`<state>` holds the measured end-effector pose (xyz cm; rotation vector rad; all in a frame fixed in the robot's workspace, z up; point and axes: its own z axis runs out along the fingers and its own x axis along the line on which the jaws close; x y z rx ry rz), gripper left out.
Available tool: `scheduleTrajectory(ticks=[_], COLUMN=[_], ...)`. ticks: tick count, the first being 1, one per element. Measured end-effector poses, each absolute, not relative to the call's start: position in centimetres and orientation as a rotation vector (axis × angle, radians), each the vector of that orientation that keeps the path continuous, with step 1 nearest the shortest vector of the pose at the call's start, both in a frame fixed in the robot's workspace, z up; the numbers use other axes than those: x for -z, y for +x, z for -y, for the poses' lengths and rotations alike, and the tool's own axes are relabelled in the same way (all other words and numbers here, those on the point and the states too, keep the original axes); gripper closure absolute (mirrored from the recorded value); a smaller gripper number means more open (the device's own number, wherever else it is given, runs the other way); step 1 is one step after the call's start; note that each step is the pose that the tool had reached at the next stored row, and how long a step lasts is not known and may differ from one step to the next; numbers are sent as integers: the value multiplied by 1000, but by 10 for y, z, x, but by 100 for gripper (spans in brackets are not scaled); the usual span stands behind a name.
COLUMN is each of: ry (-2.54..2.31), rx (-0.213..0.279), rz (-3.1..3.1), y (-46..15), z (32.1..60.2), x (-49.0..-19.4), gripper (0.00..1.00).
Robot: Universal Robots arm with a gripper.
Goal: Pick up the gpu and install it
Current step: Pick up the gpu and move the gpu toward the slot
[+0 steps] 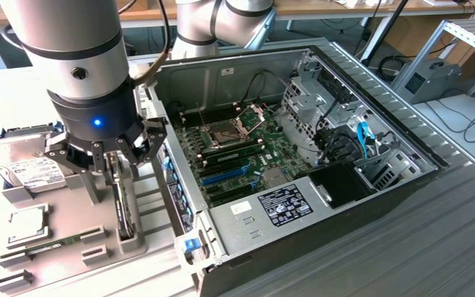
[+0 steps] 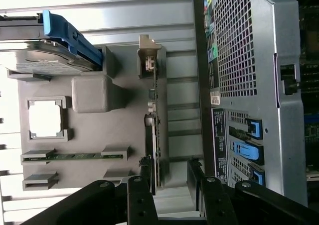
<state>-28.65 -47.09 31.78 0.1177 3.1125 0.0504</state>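
Observation:
The gpu (image 1: 123, 207) stands on its long edge in a slot of the grey holder (image 1: 134, 238), to the exterior view's left of the open computer case (image 1: 303, 142). In the wrist view the gpu (image 2: 152, 130) appears edge-on, with its silver bracket (image 2: 148, 51) at the far end. My gripper (image 1: 109, 159) hangs right above the card's rear part, open. Its two black fingers stand apart in the wrist view, and the gripper (image 2: 169, 172) has the card's edge between them, close to one finger (image 2: 145, 171). Nothing is held.
On the same holder lie a silver hard drive (image 1: 27, 166) with a blue rail (image 2: 70, 36), a square processor (image 1: 27, 223) and a narrow green memory stick (image 1: 56, 242). The case wall (image 1: 175, 185) rises close beside the card. The motherboard (image 1: 237, 148) lies open inside.

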Motion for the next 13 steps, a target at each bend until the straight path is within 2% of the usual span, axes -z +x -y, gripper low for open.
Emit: scheduleTrajectory(ticks=[13], ry=[118], rx=[-50], rz=[-3112], y=[-292], z=[471], x=[-313], gripper=[58])
